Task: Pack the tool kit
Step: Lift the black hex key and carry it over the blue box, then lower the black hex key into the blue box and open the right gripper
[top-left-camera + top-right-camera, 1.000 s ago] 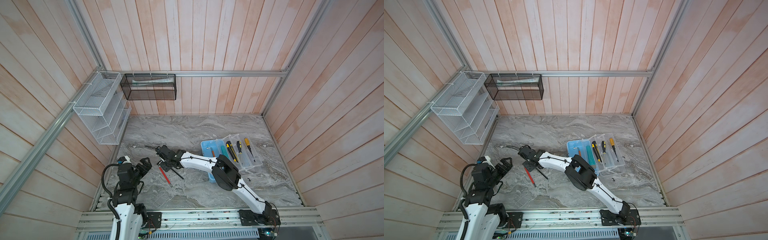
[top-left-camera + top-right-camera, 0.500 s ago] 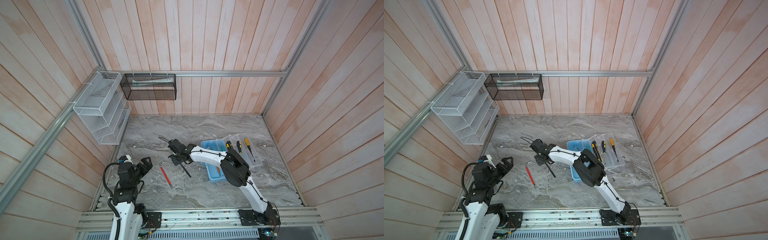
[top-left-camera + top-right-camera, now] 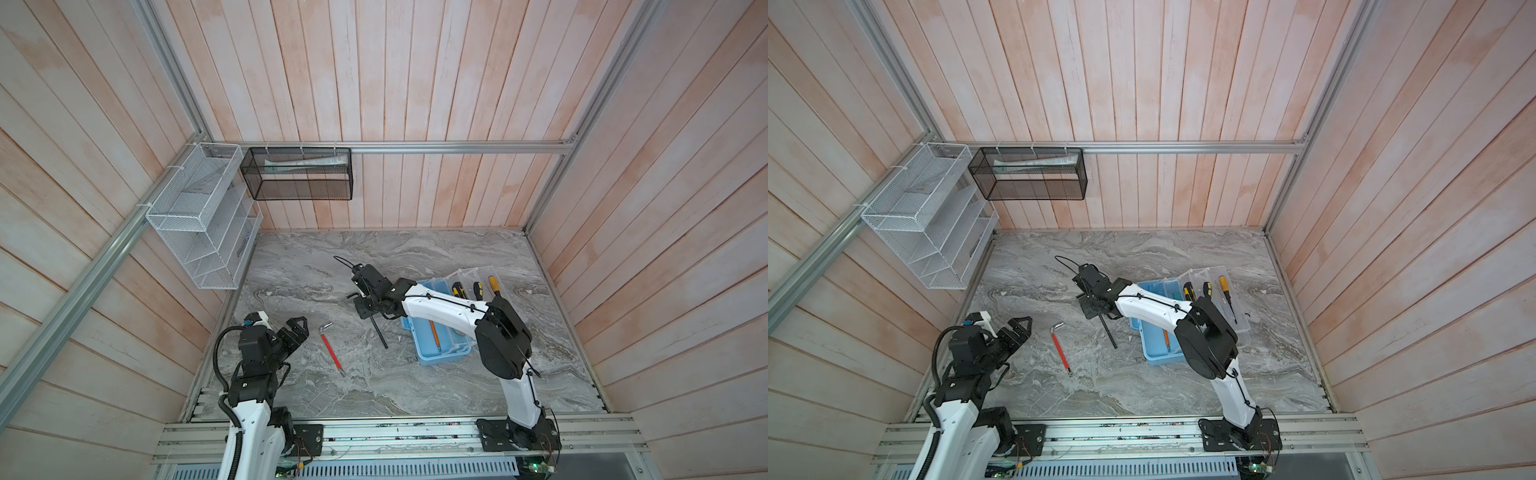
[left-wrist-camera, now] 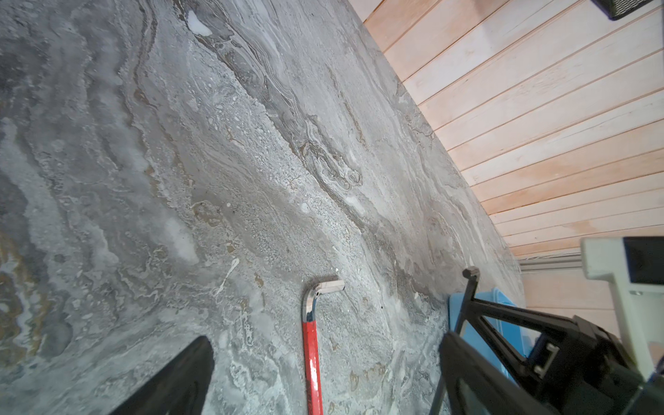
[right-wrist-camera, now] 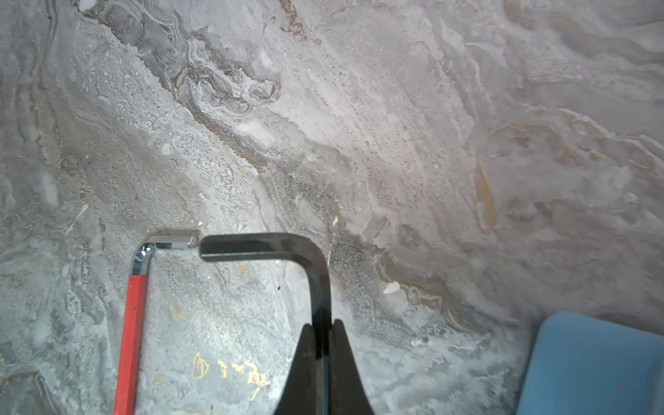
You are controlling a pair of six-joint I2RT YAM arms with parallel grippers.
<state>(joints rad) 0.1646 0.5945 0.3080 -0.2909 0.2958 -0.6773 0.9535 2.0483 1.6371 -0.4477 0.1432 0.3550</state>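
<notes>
Hex key (image 5: 259, 246) (black) pinched in right gripper (image 5: 321, 324).

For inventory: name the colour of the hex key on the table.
Red hex key, chrome bend; best: right wrist view.

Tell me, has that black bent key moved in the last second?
Yes. The black hex key, pinched in the right fingers, has travelled right, away from the unmoved red hex key, toward the light blue box.
</notes>
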